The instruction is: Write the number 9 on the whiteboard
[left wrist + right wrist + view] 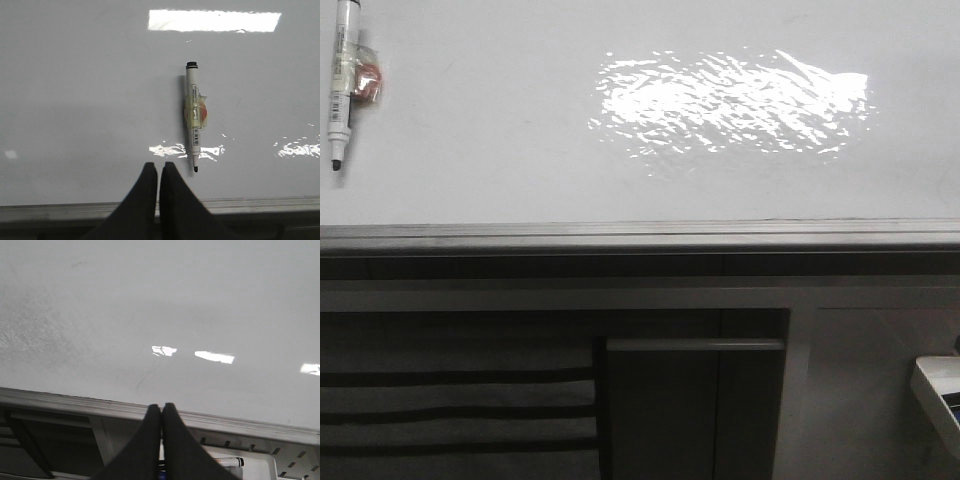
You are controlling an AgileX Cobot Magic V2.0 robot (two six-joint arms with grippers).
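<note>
1. The whiteboard point(500, 120) lies flat and bare of writing, a glare patch on its right half; no number 9 shows on it.
2. A marker point(342, 80) rests near the board's far left, uncapped tip toward the grey edge strip point(640, 236).
3. The left gripper point(158, 172) has its jaws pressed together, empty — the marker lies just beside them.
4. The right gripper point(161, 412) is likewise closed on nothing, over the edge strip.

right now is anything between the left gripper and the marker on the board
Nothing visible. In the left wrist view the marker lies uncapped on bare whiteboard, just beyond the shut left gripper and slightly to one side, with only open board between them.
</note>
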